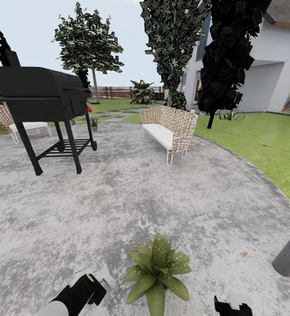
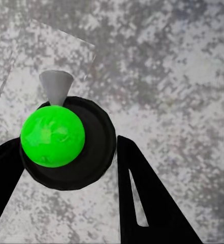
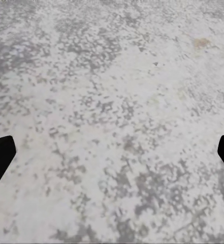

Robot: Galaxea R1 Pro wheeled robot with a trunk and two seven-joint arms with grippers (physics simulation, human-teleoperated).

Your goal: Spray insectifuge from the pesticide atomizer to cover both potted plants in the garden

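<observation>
Left hand is clamping the pesticide atomizer, black fingers sitting on either side of its round dark body. Left wrist view is showing the bottle end-on: bright green ball on a black disc, grey cone nozzle poking out past it, speckled paving beyond. Head view is giving just a whitish bit of the bottle at the left hand. Potted plant is sitting just to the right of that hand, between the two hands, broad pointed green leaves carrying pale specks of insectifuge on the right-side leaves. Right hand is hanging wide open and empty; right wrist view is showing its fingertips far apart over bare paving. Farther out: black grill, wicker bench, lawn, trees, house.
</observation>
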